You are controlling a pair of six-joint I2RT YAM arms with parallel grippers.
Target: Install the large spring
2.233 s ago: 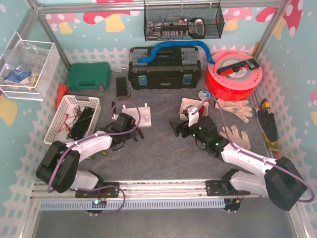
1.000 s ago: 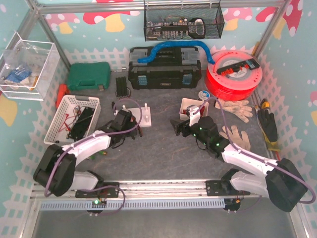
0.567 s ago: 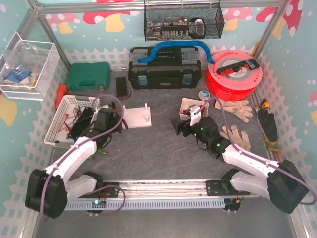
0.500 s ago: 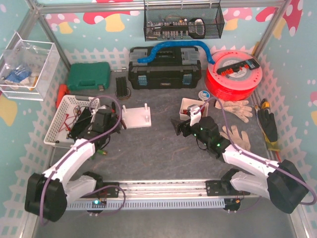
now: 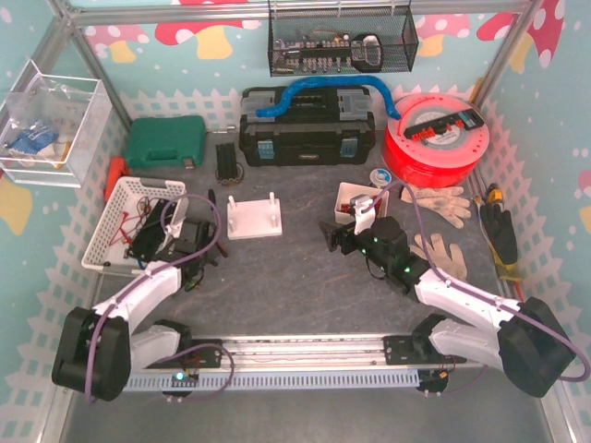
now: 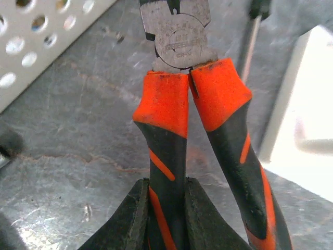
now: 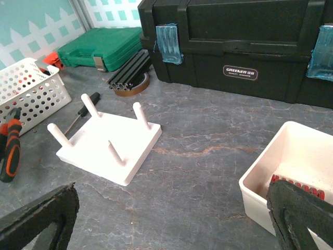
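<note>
– Since about two seconds ago the left gripper (image 5: 192, 244) has left the white peg board (image 5: 254, 220) and gone toward 9 o'clock. It is now just beside the white basket (image 5: 118, 224).

– Does it hold something?

– Yes. In the left wrist view its fingers (image 6: 132, 219) are clamped on one handle of the orange-and-black pliers (image 6: 216, 99). The head of the pliers points into the gap between basket and board. A screwdriver (image 6: 253, 36) lies on the table in that gap, at about 10 o'clock from the board, so it is between the pliers and the board.

– And the right gripper (image 5: 334, 237)?

– It has stayed in its place, at 3 o'clock from the board. Its fingers (image 7: 36, 219) are spread wide with nothing between them.

– Where is the large spring?

– I cannot pick it out with certainty. Only a red part (image 7: 296, 188) shows in the small white tray (image 7: 270, 161), at 12 o'clock from the right gripper, and the right finger hides some of it.

– What else is around?

– At 12 o'clock from the board stands the black toolbox (image 5: 305, 129). A black rail (image 5: 226, 159) and a green case (image 5: 166, 143) are at 9 o'clock from the toolbox. A red spool (image 5: 434, 138) and pale gloves (image 5: 441, 198) are far at 3 o'clock.
</note>
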